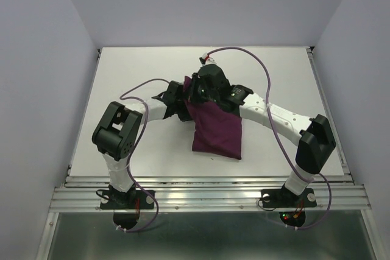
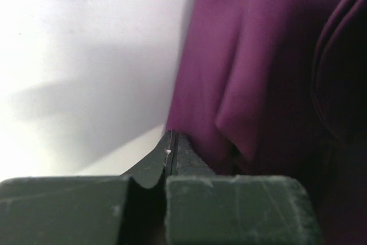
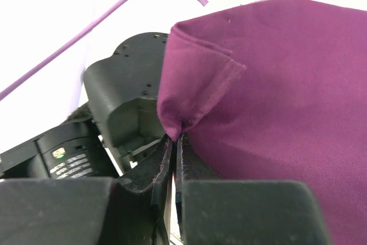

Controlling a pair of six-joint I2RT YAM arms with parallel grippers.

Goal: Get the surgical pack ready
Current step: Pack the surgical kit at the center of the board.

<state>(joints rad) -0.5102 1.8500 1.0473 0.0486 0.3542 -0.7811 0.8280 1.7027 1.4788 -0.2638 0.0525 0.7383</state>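
Firmly in right gripper (image 3: 176, 139): surgical pack (image 3: 275, 84)

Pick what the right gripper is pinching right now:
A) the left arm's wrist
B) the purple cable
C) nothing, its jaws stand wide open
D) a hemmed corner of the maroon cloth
D: the right wrist view shows the right gripper with its jaws shut on a stitched corner of the maroon cloth.

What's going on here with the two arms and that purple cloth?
Both arms are handling the surgical pack, a purple cloth on the white table. The right gripper is shut on a hemmed corner at its far end. The left gripper is shut beside it, fingers apparently pinching the cloth's edge. The rest lies spread on the table.
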